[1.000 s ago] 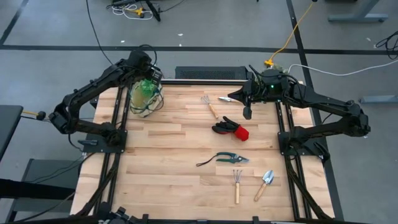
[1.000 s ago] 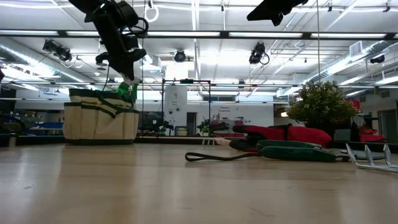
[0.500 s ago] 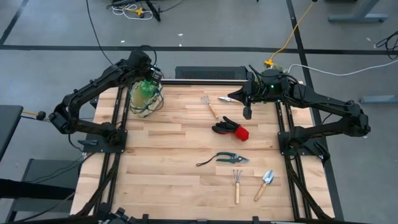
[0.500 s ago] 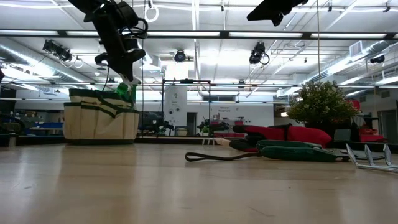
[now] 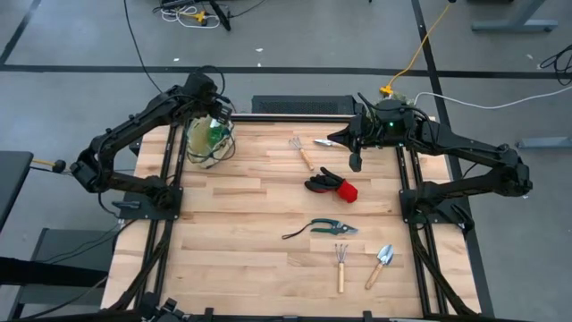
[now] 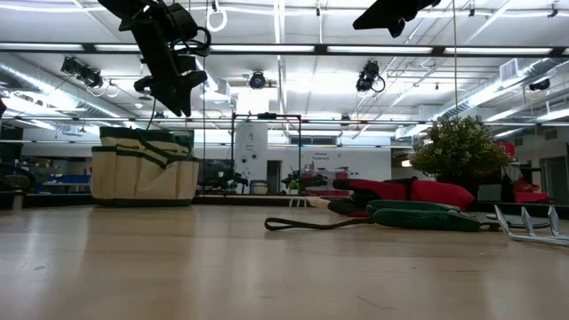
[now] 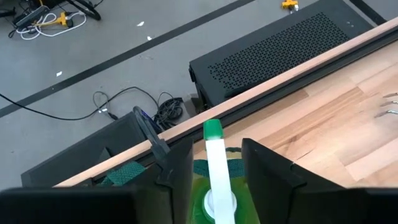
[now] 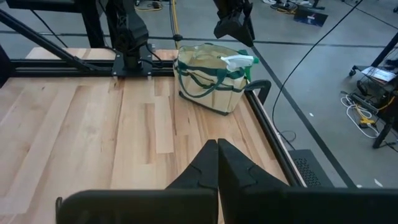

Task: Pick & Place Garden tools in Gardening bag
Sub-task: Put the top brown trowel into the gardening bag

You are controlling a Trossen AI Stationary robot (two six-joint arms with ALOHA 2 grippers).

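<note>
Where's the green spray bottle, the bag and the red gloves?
green spray bottle [image 8: 239,60], right wrist view, on its white sprayer head.
bag [image 6: 142,176], low view, on its beige side wall.
red gloves [image 5: 347,190], high view, on the red cuff.

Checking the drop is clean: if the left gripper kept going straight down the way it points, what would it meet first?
Most likely the green spray bottle, whose white sprayer head sits below the left gripper's parted fingers, with the gardening bag right beneath. How much gap is left is unclear.
</note>
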